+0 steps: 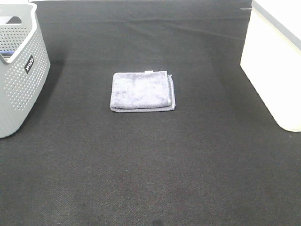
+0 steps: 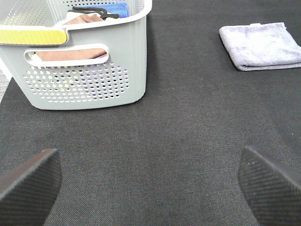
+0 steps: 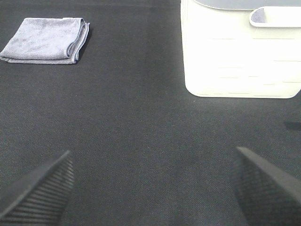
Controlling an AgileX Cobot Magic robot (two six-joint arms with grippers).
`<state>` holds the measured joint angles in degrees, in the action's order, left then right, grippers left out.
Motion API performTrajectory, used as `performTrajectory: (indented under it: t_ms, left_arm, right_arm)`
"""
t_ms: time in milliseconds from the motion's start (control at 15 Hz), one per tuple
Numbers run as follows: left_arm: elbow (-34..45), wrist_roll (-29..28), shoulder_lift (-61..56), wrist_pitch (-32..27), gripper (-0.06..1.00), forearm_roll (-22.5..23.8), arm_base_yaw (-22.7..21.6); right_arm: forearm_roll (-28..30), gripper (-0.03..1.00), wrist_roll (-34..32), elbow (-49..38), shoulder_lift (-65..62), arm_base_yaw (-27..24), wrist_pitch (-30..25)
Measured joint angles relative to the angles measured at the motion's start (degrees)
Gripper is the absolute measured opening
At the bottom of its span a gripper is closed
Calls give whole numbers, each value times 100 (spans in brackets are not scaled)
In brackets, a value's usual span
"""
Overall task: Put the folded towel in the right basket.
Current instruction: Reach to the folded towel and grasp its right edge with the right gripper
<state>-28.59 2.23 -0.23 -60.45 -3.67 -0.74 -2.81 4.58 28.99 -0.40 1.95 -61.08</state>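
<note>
A folded grey-lilac towel (image 1: 142, 91) lies flat in the middle of the black mat. It also shows in the left wrist view (image 2: 261, 45) and in the right wrist view (image 3: 46, 40). The white right basket (image 1: 275, 61) stands at the right edge, and shows in the right wrist view (image 3: 240, 52). My left gripper (image 2: 150, 181) is open and empty, low over the mat, well short of the towel. My right gripper (image 3: 153, 186) is open and empty, also well short of the towel. Neither gripper shows in the exterior high view.
A grey perforated basket (image 1: 19, 70) stands at the left edge; in the left wrist view (image 2: 80, 56) it holds folded cloths. The black mat (image 1: 150, 160) covers the whole table.
</note>
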Motion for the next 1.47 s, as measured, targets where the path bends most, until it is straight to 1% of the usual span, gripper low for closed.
performTrajectory:
  t_ms: [1333,1467]
  left_arm:
    - [0,0,0,0,97,0,0]
    - [0,0,0,0,97,0,0]
  right_arm:
    - [0,85,-6,23,120,0,17]
    - [-11,85,-6,218,945,0,613]
